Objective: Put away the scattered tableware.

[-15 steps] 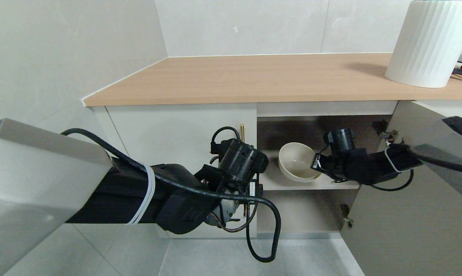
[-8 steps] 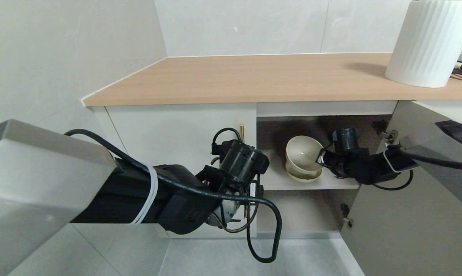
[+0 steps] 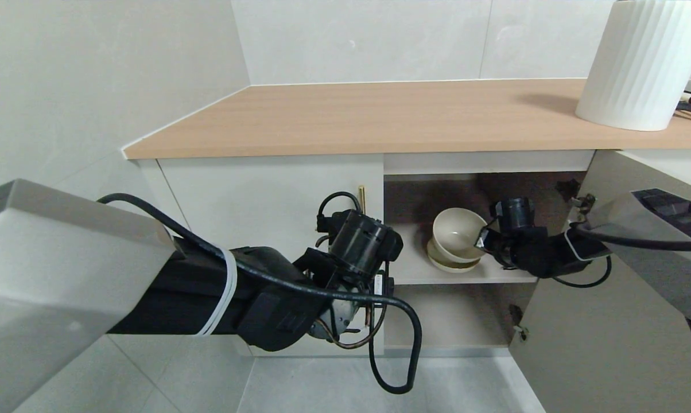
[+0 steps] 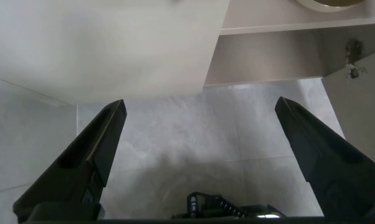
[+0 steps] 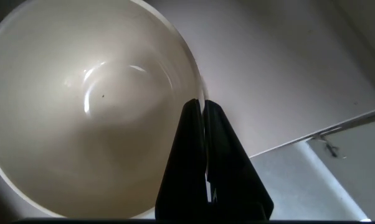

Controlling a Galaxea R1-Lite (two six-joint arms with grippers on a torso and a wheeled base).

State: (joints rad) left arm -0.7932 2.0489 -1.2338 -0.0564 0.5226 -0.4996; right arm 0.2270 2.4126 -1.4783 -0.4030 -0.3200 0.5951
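Your right gripper (image 5: 204, 109) is clamped on the rim of the bowl (image 3: 457, 232), one finger inside and one outside. The bowl sits tilted inside the open cabinet, directly over a second dish (image 3: 446, 265) on the shelf (image 3: 411, 269); you cannot tell whether the two touch. Your left gripper (image 4: 200, 106) is spread wide with nothing between its fingers, low in front of the closed door (image 3: 265, 195), facing the floor. A white ribbed container (image 3: 644, 63) stands on the desk (image 3: 380, 115).
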